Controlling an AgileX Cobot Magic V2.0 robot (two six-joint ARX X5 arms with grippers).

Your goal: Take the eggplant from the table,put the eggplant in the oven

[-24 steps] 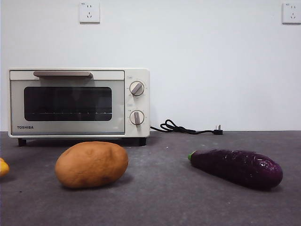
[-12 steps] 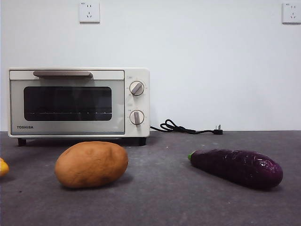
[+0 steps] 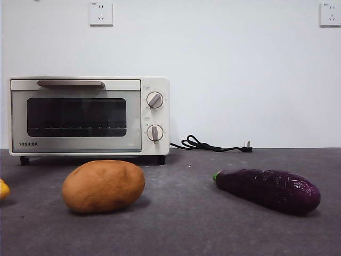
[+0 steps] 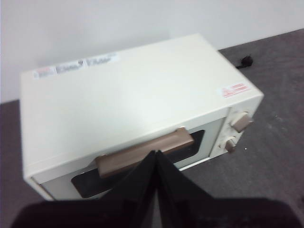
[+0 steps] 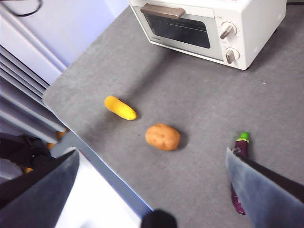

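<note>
Right gripper (image 5: 152,190), fingers spread wide, hangs above the long glossy purple eggplant (image 5: 240,166); left gripper (image 4: 156,159), fingers pinched together, hovers over the closed cream oven (image 4: 137,95).

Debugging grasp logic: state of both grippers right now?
Left gripper: shut, holding nothing, above the oven by its handle.
Right gripper: open, holding nothing, high over the table, eggplant by one jaw.
</note>
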